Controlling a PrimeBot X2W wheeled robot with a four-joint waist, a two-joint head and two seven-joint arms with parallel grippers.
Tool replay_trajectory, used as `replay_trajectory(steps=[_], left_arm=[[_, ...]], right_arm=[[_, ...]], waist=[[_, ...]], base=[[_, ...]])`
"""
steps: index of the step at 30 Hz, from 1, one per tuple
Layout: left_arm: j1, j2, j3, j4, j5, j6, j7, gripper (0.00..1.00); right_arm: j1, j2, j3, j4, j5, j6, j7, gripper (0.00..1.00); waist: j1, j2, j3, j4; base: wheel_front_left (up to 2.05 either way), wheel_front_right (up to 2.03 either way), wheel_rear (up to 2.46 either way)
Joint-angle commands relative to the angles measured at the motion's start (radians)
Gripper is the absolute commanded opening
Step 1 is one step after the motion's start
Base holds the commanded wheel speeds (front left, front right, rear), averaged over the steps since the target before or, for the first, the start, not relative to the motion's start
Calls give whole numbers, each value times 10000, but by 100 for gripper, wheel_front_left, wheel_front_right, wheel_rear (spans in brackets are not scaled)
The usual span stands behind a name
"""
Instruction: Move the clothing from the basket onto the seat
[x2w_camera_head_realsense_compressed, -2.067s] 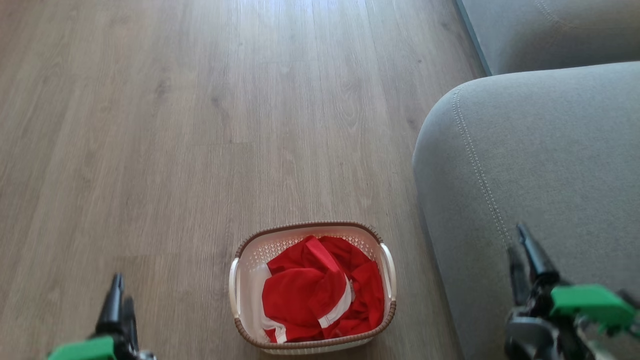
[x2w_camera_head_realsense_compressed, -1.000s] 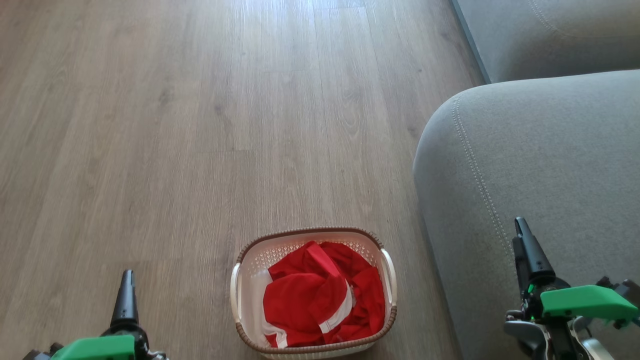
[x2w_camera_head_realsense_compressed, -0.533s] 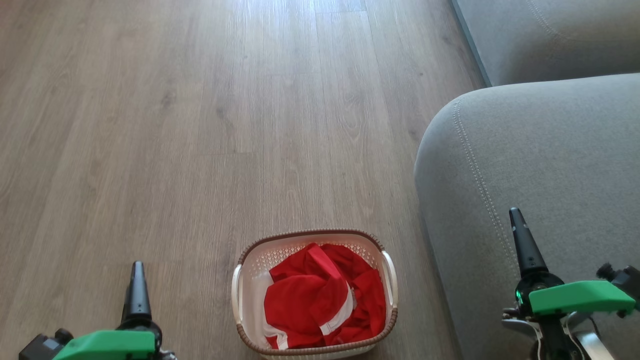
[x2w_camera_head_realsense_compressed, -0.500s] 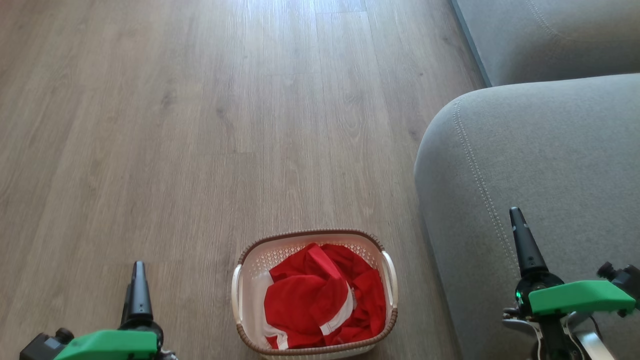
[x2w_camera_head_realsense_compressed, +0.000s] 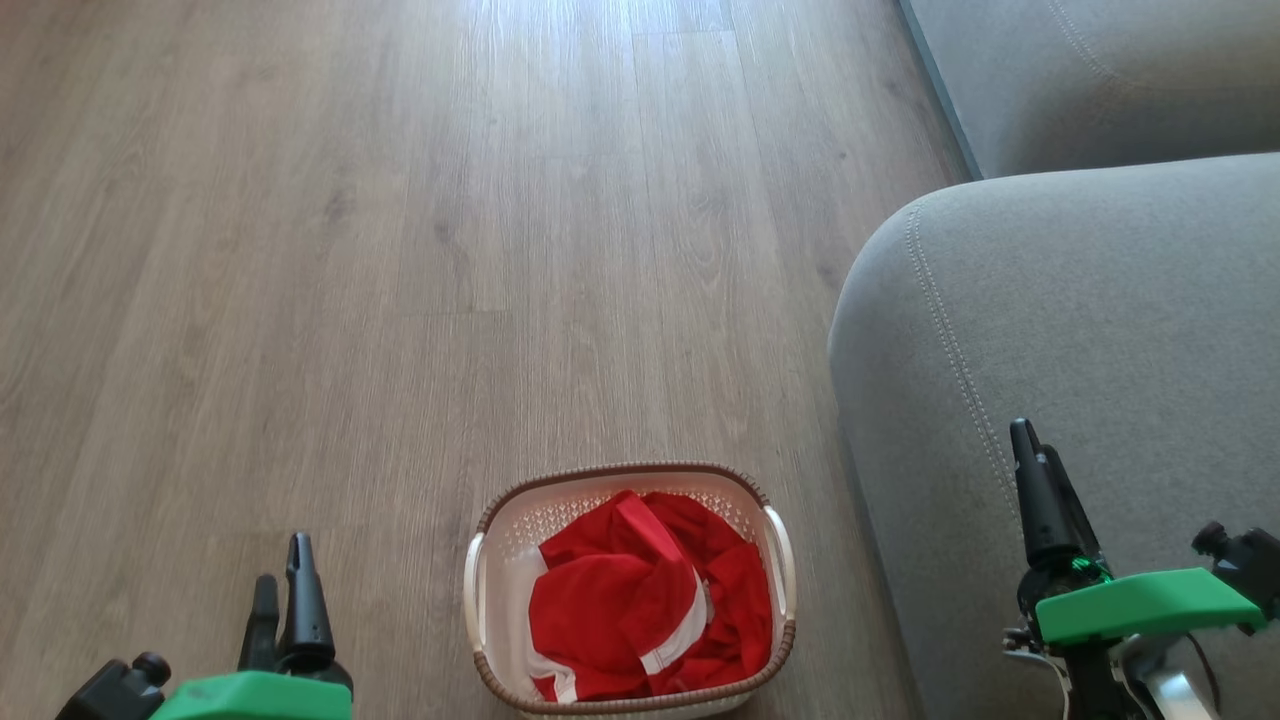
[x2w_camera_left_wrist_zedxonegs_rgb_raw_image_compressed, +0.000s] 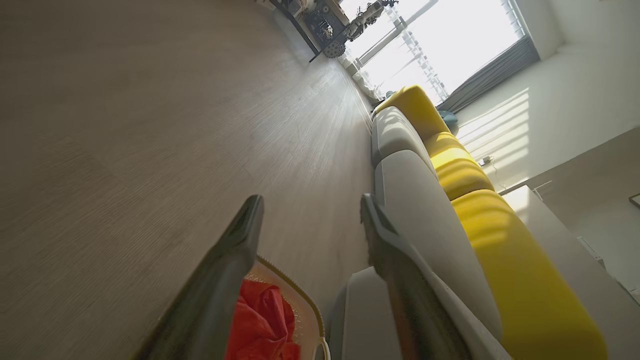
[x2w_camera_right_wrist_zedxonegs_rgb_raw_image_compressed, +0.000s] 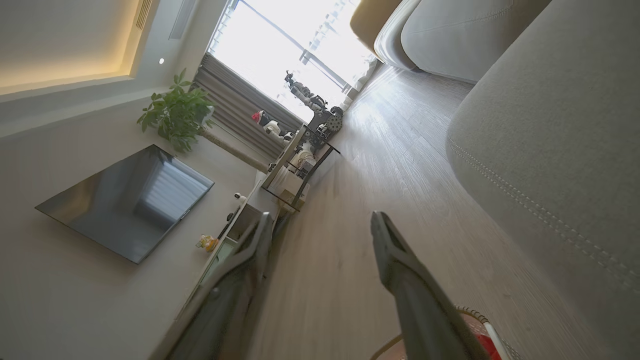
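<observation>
Several folds of red, shiny sports clothing (x2w_camera_head_realsense_compressed: 640, 595) with white trim lie bunched in the small cream perforated plastic basket (x2w_camera_head_realsense_compressed: 622, 469) with a brown woven-look rim. They fill most of it, and none is out yet. The basket stands on the pale wood-plank floor (x2w_camera_head_realsense_compressed: 400, 250), just beside the rounded corner of the large grey fabric seat (x2w_camera_head_realsense_compressed: 1100, 320) with double-stitched seams, which lies to its right. The heap runs longest from the basket's left end to its right end.

It sits between the two arms: the left pincer (x2w_camera_head_realsense_compressed: 282, 562) hangs over bare floor to its left, the right pincer (x2w_camera_head_realsense_compressed: 1032, 442) over the seat to its right. Both have their fingers spread wide and hold nothing. I judge the left the nearer, with a clear reach inward and down, whereas the right would first have to clear the cushion.
</observation>
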Motion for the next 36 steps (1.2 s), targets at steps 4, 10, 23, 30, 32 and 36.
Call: replay_trajectory(steps=[4,10,23,30,32,36], left_arm=[[-116,127,78,-258,848,38,-198,100],[-10,139,72,-211,1956,104,-403,100],[186,160,18,-136,3760,102,-784,100],[275,167,-49,-78,4665,110,-989,100],[309,169,-68,-57,4915,128,-1048,100],[386,173,-85,-3,5405,161,-1165,100]], right_arm=[[-168,32,-161,-434,-814,-1,-85,100],[-108,190,-355,-411,-1998,-1,-102,100],[-2,481,-689,-309,-4045,-1,-133,100],[94,639,-853,-267,-5150,-1,-150,100],[120,684,-901,-252,-5456,-1,-155,100],[171,774,-996,-210,-6081,-1,-165,100]], waist=[[0,0,-19,1],[0,0,-44,12],[0,0,-115,23],[0,0,-173,18],[0,0,-192,14],[0,0,-232,12]], base=[[0,0,0],[0,0,0],[0,0,0],[0,0,0],[0,0,0],[0,0,0]])
